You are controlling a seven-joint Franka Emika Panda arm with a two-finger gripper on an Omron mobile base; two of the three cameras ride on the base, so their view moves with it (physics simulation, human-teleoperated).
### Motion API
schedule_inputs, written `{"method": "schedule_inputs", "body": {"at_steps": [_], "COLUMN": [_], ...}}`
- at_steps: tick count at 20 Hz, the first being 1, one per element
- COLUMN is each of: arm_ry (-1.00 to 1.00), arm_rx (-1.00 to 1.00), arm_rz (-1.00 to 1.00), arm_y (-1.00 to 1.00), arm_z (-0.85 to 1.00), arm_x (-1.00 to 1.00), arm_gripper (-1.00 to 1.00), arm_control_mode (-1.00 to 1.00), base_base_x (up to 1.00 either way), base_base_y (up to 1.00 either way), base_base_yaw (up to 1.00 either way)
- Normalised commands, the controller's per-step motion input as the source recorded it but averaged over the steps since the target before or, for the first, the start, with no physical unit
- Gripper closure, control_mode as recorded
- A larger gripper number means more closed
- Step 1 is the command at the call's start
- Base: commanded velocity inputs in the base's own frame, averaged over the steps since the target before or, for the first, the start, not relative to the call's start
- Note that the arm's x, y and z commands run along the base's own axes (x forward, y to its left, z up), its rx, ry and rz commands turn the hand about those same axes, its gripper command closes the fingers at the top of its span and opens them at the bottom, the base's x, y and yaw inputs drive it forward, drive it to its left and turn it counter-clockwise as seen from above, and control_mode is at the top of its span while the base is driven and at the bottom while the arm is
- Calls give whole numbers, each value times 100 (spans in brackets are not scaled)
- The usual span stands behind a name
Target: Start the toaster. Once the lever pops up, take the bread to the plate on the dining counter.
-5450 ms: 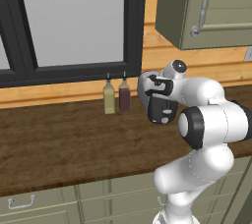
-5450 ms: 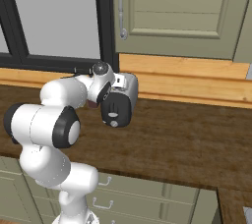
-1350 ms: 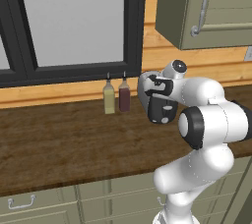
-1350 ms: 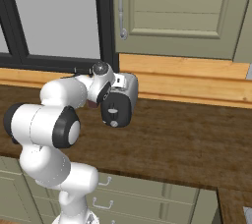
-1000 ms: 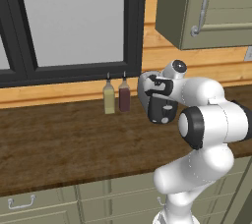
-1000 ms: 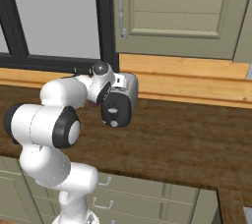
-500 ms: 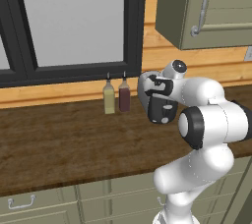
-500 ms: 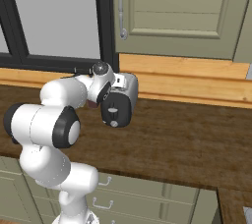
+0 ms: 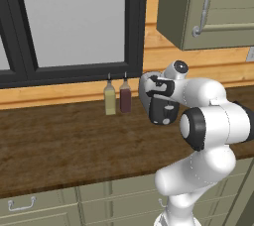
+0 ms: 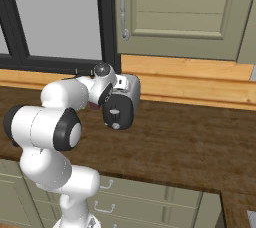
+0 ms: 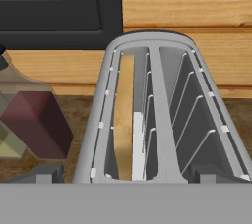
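The silver toaster stands on the wooden counter under the window, its dark end panel facing the base. In the left base view the toaster is partly behind my arm. The hand view looks down into the toaster's two slots. The bread sits deep in the left slot as a light tan strip; the right slot holds only wire guides. My gripper hovers just above the slots, open, with its fingertips spread wide on either side of the toaster and nothing between them. The plate and the dining counter are out of view.
An olive bottle and a dark red bottle stand just left of the toaster against the window sill. The red bottle is close to my left fingertip. Wall cabinets hang above; drawers run below the counter.
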Motion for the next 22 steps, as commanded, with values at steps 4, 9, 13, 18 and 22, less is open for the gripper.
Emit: {"method": "schedule_inputs", "body": {"at_steps": [4, 9, 13, 18, 22], "arm_ry": [0, 0, 0, 0, 0], "arm_rx": [0, 0, 0, 0, 0], "arm_rz": [0, 0, 0, 0, 0], "arm_y": [0, 0, 0, 0, 0], "arm_z": [0, 0, 0, 0, 0], "arm_x": [0, 0, 0, 0, 0], "arm_gripper": [-100, -100, -100, -100, -100], "arm_control_mode": [-100, -100, -100, -100, -100], "base_base_x": [0, 0, 0, 0, 0], "base_base_y": [0, 0, 0, 0, 0], "base_base_yaw": [0, 0, 0, 0, 0]}}
